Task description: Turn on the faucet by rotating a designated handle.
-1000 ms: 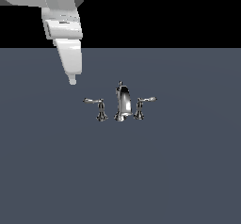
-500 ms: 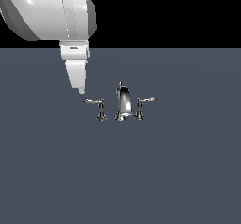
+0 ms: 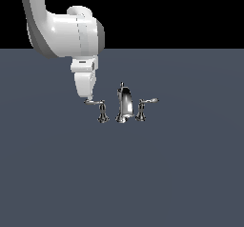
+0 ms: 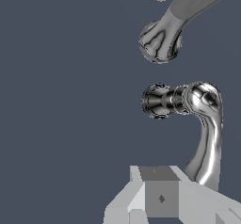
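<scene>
A small chrome faucet (image 3: 123, 104) stands near the middle of a wide, flat grey counter (image 3: 143, 173), seen against a black background. It has three pieces in a row: a tall curved spout (image 3: 125, 103) in the centre and a lever on a short post at each side. The handle (image 3: 97, 108) to be turned is the one on the exterior view's left, its thin lever reaching outward, away from the spout. A white robot arm (image 3: 62, 28) bends down from the upper left, and its hand (image 3: 87, 98) points straight down with its tip right at the free end of that lever, touching it or just beside it; the pictures do not settle which. The placement makes sense as a judgement: pressing at the far tip, well away from the post, gives the most leverage for swinging the lever around. The wrist view looks down on the handle (image 4: 207, 124), showing the lever curving from its round post toward the grey hand (image 4: 162, 199), with one finger (image 4: 202, 197) lying against or over the lever's end. Whether the hand is wide, narrow, or closed on the lever cannot be told. The twin lever (image 3: 143, 108) on the far side sits untouched, well apart from the hand.
</scene>
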`<move>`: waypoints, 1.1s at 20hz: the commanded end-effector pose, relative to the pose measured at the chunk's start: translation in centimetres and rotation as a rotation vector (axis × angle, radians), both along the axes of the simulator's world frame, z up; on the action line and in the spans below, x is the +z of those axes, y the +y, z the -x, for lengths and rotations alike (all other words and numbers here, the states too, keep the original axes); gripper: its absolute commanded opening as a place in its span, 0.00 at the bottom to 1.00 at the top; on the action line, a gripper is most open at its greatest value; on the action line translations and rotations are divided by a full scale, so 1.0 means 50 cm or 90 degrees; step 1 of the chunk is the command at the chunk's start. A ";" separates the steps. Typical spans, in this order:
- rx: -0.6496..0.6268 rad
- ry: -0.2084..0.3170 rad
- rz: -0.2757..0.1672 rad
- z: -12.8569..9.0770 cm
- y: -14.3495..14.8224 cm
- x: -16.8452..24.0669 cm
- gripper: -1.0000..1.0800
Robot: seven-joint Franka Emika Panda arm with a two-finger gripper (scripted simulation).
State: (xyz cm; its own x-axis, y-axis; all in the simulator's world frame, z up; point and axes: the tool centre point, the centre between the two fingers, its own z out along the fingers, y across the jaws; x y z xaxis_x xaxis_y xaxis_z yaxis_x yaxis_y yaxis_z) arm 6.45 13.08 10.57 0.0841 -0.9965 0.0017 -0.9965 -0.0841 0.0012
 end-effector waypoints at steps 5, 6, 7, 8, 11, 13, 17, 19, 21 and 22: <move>-0.030 -0.001 0.000 -0.026 -0.010 -0.020 0.00; -0.032 -0.001 -0.001 -0.027 -0.011 -0.021 0.00; -0.033 -0.001 -0.001 -0.028 -0.011 -0.022 0.00; -0.033 -0.001 -0.001 -0.028 -0.011 -0.022 0.00; -0.033 -0.001 -0.001 -0.028 -0.011 -0.022 0.00; -0.033 -0.001 -0.001 -0.022 -0.009 -0.022 0.00; -0.033 -0.001 -0.001 0.002 -0.001 -0.022 0.00; -0.033 -0.001 -0.001 0.014 0.004 -0.022 0.00; -0.033 -0.001 -0.001 0.027 0.008 -0.022 0.00; -0.033 -0.001 -0.001 0.033 0.010 -0.022 0.00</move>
State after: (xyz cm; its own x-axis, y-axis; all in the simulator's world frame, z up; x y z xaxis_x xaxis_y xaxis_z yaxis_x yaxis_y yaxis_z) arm 5.50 13.28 9.48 0.0300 -0.9996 0.0002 -0.9995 -0.0300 -0.0037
